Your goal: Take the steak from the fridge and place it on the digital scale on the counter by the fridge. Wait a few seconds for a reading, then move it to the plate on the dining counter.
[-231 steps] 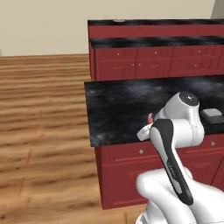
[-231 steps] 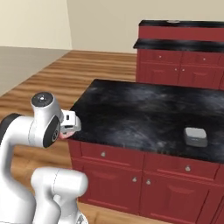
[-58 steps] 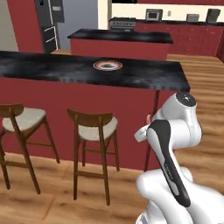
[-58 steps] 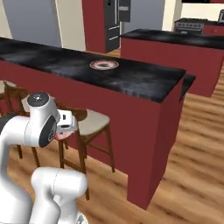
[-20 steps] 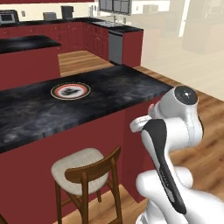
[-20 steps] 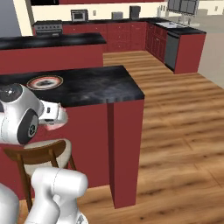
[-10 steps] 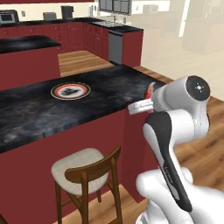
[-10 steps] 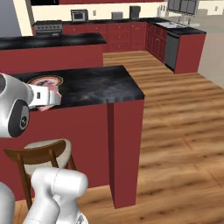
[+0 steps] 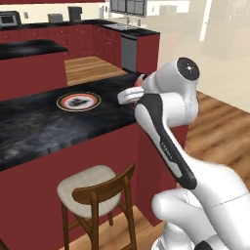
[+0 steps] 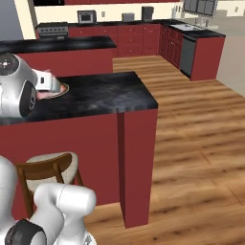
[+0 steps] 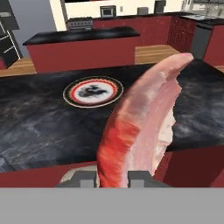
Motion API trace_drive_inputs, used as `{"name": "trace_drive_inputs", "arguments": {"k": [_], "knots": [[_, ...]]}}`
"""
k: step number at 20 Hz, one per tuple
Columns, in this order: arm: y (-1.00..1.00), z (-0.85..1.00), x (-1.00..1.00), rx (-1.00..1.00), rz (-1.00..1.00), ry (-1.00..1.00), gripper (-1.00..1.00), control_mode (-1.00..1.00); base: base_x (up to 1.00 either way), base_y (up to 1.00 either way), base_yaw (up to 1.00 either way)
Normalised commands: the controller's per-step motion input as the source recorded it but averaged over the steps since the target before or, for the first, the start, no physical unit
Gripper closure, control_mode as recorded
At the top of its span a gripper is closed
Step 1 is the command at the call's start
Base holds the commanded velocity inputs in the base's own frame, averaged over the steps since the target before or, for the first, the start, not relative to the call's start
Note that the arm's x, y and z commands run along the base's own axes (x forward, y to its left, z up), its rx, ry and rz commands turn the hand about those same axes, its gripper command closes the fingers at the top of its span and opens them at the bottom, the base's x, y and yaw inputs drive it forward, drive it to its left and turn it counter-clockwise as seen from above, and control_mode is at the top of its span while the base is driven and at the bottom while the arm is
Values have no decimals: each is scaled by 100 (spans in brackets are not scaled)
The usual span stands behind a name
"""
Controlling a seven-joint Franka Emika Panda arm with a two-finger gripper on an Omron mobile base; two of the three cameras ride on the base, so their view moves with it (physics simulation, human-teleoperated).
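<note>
Landmark: dining counter (image 9: 58, 122). Plate (image 9: 78, 101) lies on its top, back from the near edge, well in from the counter's right end. Steak (image 11: 140, 127) stands on edge in the gripper (image 11: 112, 177), over the counter's near edge, just right of and nearer than the plate, apart from it. Arm rises in front of the counter near its right end. Stool (image 9: 95, 191) stands on the floor before the counter, under its overhang, below the plate. Second counter (image 10: 62, 45) sits behind it. Cabinets (image 10: 148, 36) run along the far wall behind that, turning forward at the right.
</note>
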Motion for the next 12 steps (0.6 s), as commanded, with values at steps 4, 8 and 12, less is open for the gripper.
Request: {"name": "trace_drive_inputs", "arguments": {"k": [4,8,12], "knots": [[88,-8,82,-3,0,19,100,-100,0,0,0],[53,-15,80,-2,0,24,100,-100,0,0,0],[46,-34,78,-7,0,17,100,-100,0,0,0]]}}
